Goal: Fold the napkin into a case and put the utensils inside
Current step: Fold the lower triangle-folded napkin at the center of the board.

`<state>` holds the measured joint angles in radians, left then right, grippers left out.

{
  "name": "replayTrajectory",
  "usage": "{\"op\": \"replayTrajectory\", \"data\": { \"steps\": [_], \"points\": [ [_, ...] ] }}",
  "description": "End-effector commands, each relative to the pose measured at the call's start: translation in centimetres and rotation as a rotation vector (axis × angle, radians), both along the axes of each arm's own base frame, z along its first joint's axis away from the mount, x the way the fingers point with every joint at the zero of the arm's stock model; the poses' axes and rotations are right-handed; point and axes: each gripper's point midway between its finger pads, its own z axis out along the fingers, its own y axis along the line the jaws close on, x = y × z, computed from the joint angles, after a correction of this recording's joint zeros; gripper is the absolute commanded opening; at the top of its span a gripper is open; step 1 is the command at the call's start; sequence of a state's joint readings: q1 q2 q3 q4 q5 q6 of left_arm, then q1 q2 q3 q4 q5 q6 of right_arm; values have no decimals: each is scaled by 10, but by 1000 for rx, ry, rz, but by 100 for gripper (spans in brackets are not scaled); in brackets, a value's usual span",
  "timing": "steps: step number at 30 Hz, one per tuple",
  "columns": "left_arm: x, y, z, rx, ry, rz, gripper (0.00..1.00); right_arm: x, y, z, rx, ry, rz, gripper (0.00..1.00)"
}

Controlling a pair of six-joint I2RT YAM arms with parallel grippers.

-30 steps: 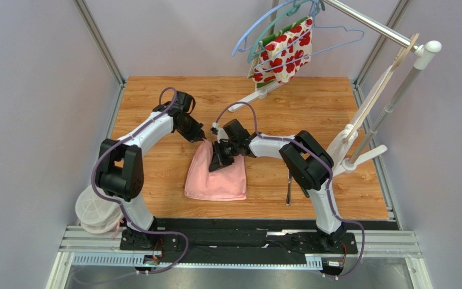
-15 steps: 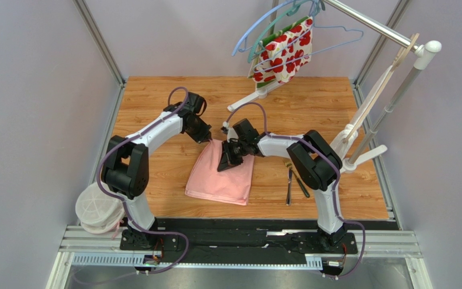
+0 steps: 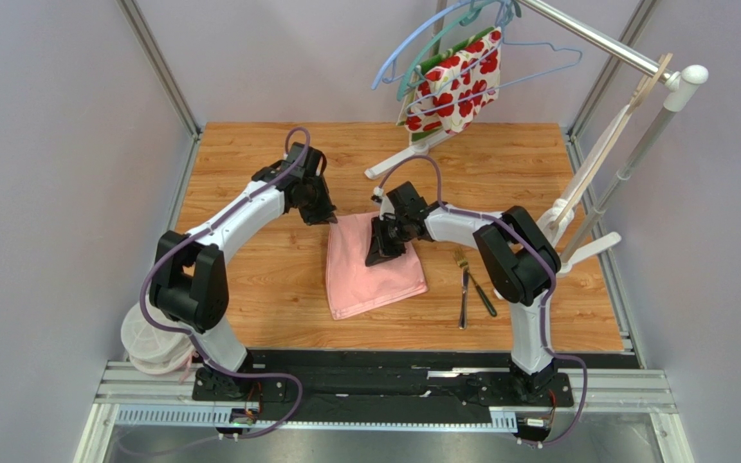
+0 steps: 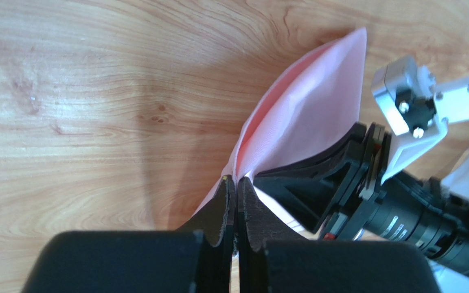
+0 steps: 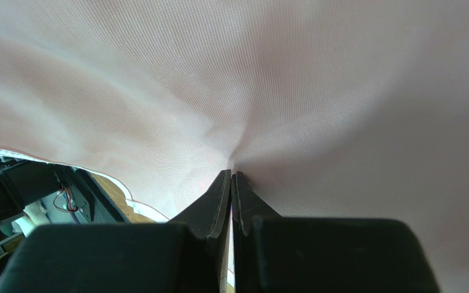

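**A:** Top external view: plain light-pink soft cloth napkin point(image 3: 376, 275), apparently doubled over, now lies farther right than a second ago. Its near edge has swung toward the two slim utensils point(image 3: 462, 299), a gold-tined fork and a darker thin piece.

**B:** Fingers?

**A:** Left fingers point(image 4: 223, 210) closed, pinching the cloth's far-left corner. Right fingers point(image 5: 217, 204) closed on a puckered spot near the cloth's middle. The right arm reaches farther back and right than before.

**B:** Meaning?

**A:** Judged a repositioning drag across the wooden tabletop point(image 3: 249, 164), squaring the cloth. No case yet. Utensils lie untouched, just right of the napkin.
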<state>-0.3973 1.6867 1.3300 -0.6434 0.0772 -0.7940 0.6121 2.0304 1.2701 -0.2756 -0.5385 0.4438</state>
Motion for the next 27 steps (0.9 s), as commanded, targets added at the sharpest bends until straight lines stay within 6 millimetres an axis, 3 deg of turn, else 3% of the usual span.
{"op": "replayTrajectory", "data": {
  "steps": [1,4,8,9,11,12,13,15,16,17,22,27],
  "points": [
    [5,-1,14,35,-58,-239,0,19,2,32,0,-76,-20,7],
    [7,4,2,64,-31,-300,0,21,3,36,-13,-74,-16,9],
    [9,16,-3,46,-22,-255,0,23,1,41,-20,-121,3,16],
    [9,17,-3,31,-11,-222,0,23,3,49,-12,-154,9,31],
    [4,21,-6,14,23,-180,0,17,4,48,-21,-208,33,45],
    [3,20,-6,-3,47,-133,0,15,6,59,-10,-252,45,55],
    [-4,22,-7,-10,80,-99,0,9,3,50,-42,-274,47,59],
    [-11,15,-5,-77,128,-13,0,-4,15,63,-38,-385,104,63],
    [-19,15,-9,-100,161,20,0,-7,10,58,-84,-426,95,65],
    [-22,11,-7,-134,186,65,0,-17,20,61,-91,-483,135,67],
    [-44,5,-3,-226,276,163,0,-34,36,77,-144,-656,168,79],
    [-57,10,8,-265,309,269,0,-55,54,78,-179,-740,202,80]
  ]
}}
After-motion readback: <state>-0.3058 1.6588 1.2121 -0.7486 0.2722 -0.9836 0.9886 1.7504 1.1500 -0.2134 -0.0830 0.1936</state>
